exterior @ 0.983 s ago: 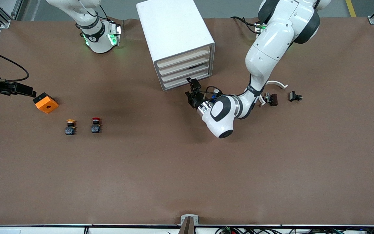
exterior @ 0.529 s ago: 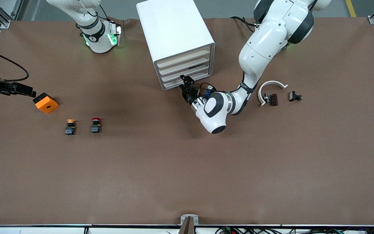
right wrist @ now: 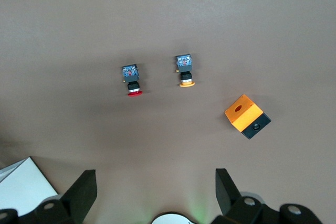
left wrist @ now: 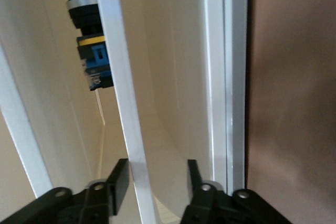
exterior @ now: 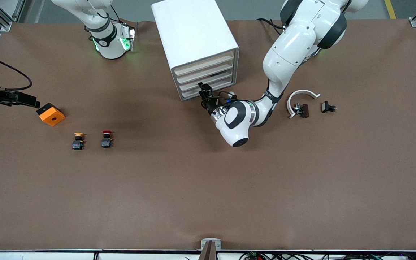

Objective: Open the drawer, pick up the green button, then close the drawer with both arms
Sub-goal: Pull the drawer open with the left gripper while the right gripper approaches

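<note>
Inventory, from the right arm's end of the table (exterior: 208, 195) to the left arm's end.

1. Orange block (exterior: 50, 114): 1, cube-shaped, with 1 dark hole in its top face.
2. Spare pushbuttons: 2, on black blocky bodies and just apart. The yellow-capped button (exterior: 78, 141) lies toward the right arm's end and the red-capped button (exterior: 106, 139) is beside it.
3. Right gripper (right wrist: 155, 179): waits high over those 3 items with its fingers spread wide and nothing between them.
4. Drawer cabinet (exterior: 193, 32): 1, smooth white, boxy, with 4 pale drawer fronts.
5. The button (left wrist: 84, 30): 1, with a green mushroom cap. It sits inside the cabinet; I cannot say for certain in which drawer.
6. Left gripper (exterior: 204, 94): at the lowest drawer front, with its fingers part-spread astride a thin white drawer edge (left wrist: 131, 129). 1 finger is just beside the edge and the other is apart from it.
7. White curved piece (exterior: 302, 94): 1, arc-shaped.
8. Small black parts: 2, one (exterior: 302, 110) inside the arc and one (exterior: 328, 107) beside it.

The brown matte tabletop nearer the front camera has open room.
</note>
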`<state>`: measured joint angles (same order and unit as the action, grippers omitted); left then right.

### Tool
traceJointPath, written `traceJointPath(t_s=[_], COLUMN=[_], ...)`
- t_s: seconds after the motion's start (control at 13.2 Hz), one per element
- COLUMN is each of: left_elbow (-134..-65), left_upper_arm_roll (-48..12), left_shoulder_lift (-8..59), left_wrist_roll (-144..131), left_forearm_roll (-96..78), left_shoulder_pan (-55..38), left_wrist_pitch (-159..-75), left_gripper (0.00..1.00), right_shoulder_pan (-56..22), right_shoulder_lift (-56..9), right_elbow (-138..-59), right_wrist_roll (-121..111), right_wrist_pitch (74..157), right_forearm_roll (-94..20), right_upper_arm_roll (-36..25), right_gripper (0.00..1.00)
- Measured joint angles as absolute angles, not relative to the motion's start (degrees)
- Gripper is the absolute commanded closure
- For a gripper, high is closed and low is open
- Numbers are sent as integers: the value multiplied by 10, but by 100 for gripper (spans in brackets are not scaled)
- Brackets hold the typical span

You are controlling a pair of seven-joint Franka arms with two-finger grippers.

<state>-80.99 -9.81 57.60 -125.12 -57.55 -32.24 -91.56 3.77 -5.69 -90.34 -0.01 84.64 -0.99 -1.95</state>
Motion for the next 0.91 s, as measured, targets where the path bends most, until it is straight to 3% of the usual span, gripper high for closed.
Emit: traceJointPath(t_s=[0.76,0.91], left_elbow=[-805,-803], left_upper_arm_roll=[-98,-98], left_shoulder_lift=[575,575], left_wrist_roll=[-1330,-1330], left_forearm_roll=[-579,-579], left_shoulder_pan=[-322,-322], left_wrist_pitch=[-900,-898], left_gripper=[92,92], right_shoulder_pan=[18,2], right_shoulder_lift=[-57,-57], right_elbow=[-899,-898], right_wrist_roll=[142,191], right_wrist_pitch=[846,846], right_forearm_roll=[-12,-15], right_upper_arm_roll=[-10,-10], right_gripper=[0,0])
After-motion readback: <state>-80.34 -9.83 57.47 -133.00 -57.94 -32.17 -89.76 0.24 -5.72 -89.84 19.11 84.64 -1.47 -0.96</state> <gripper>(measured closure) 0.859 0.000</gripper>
